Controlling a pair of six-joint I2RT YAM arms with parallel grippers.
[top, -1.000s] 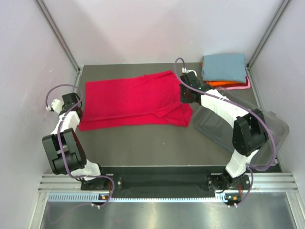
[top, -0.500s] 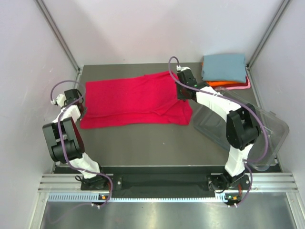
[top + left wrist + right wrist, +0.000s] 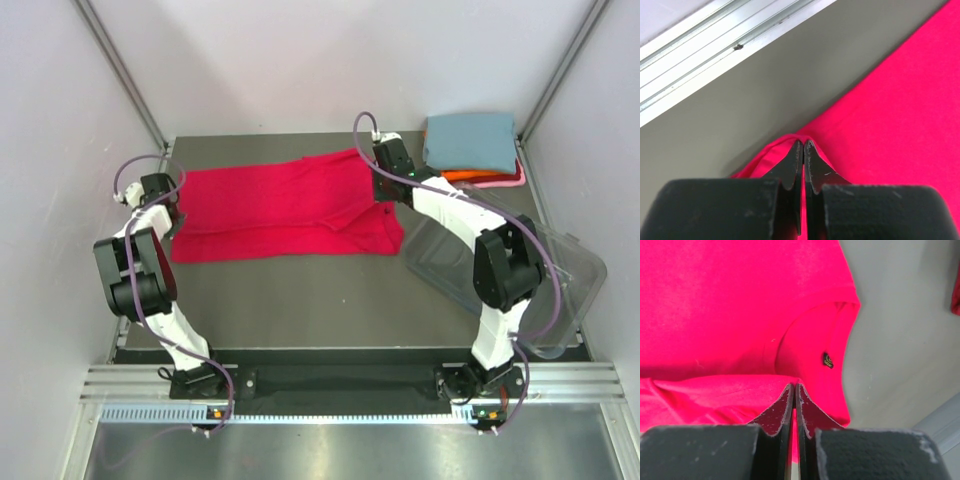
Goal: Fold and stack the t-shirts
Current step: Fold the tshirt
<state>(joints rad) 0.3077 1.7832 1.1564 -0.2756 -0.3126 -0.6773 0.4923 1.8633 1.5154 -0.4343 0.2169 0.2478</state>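
Observation:
The crimson red t-shirt [image 3: 280,205] lies spread across the dark table, its collar and label showing in the right wrist view [image 3: 810,340]. My left gripper [image 3: 172,212] is shut on a pinched fold of its left edge [image 3: 803,145]. My right gripper [image 3: 386,195] is shut on a fold of red cloth at its right end near the collar [image 3: 794,387]. The blue-grey t-shirt [image 3: 468,140] lies folded on top of the orange t-shirt [image 3: 470,176] and the pale pink t-shirt [image 3: 508,183] at the back right corner.
A clear plastic tub [image 3: 520,270] lies at the right edge of the table [image 3: 300,300], close to my right arm. An aluminium rail [image 3: 715,45] runs along the table's left edge. Grey walls enclose the back and both sides.
Both grippers have moved toward the back of the table, each holding red cloth. The shirt's near edge has come back with them, so the shirt looks narrower front to back.

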